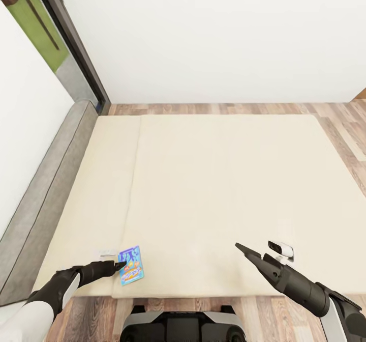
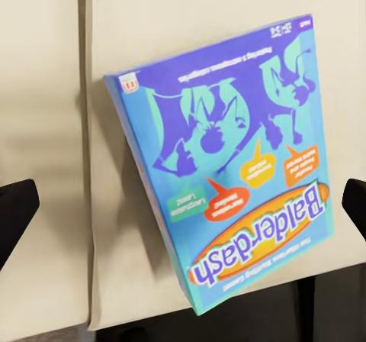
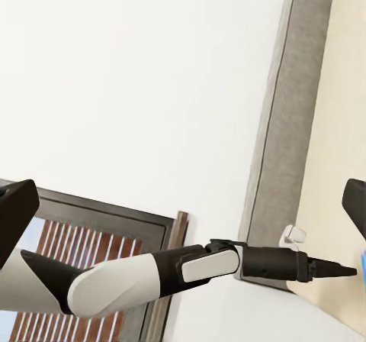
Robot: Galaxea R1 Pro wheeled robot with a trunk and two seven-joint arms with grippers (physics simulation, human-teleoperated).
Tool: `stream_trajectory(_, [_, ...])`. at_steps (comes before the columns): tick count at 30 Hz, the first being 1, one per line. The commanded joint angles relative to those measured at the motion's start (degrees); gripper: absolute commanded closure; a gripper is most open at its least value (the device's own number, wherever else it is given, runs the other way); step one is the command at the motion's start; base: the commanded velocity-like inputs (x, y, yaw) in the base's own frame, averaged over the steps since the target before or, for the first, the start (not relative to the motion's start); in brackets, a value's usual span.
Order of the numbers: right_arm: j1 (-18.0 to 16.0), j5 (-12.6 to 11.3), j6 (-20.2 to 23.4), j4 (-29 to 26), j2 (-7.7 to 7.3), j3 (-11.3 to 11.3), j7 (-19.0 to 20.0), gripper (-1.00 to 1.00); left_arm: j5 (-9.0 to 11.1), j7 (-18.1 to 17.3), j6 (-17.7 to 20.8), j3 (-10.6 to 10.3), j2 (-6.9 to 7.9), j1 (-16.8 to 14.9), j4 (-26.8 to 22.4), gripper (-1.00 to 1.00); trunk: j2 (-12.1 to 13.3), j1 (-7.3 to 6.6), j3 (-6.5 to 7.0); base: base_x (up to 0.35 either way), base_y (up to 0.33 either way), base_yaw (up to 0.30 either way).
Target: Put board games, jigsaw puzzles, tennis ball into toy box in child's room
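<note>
Head view shows 1 blue board game [image 1: 131, 265] lying on the bed [image 1: 213, 189], near its front edge. My left gripper [image 2: 183, 204] is wide open around it, not gripping yet. My right gripper [image 1: 244, 249] holds nothing. Packing is left.

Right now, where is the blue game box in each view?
Head view: blue game box lies on the bed near its front edge, at the left gripper.
Left wrist view: it lies between the open fingers, title Balderdash.
Right wrist view: a blue sliver at the picture's edge, probably the box.
Shared landmark: the bed's beige mattress.
</note>
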Motion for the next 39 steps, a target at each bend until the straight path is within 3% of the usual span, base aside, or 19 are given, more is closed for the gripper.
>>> stream_trajectory(1, [-0.02,-0.17,0.48,-0.01,-0.01,-0.01,0.06,-1.00,-0.44,-0.42,0.42,0.48,-0.06,-0.02,-0.10,-1.00,-0.09,0.03,-0.16,0.000,0.000,0.000])
stream_trajectory(25, [-0.02,-0.16,0.32,-0.01,-0.01,-0.01,0.11,-1.00,-0.35,-0.57,0.59,0.54,-0.09,-0.09,-2.94,-1.00,-0.09,0.03,-2.36,0.000,0.000,0.000])
stream_trajectory(39, [-0.02,-0.16,0.22,-0.01,-0.01,-0.70,0.15,-1.00,-0.35,-1.35,0.65,0.55,-0.15,-0.11,-4.15,-1.00,-0.09,0.03,-2.59,0.000,0.000,0.000])
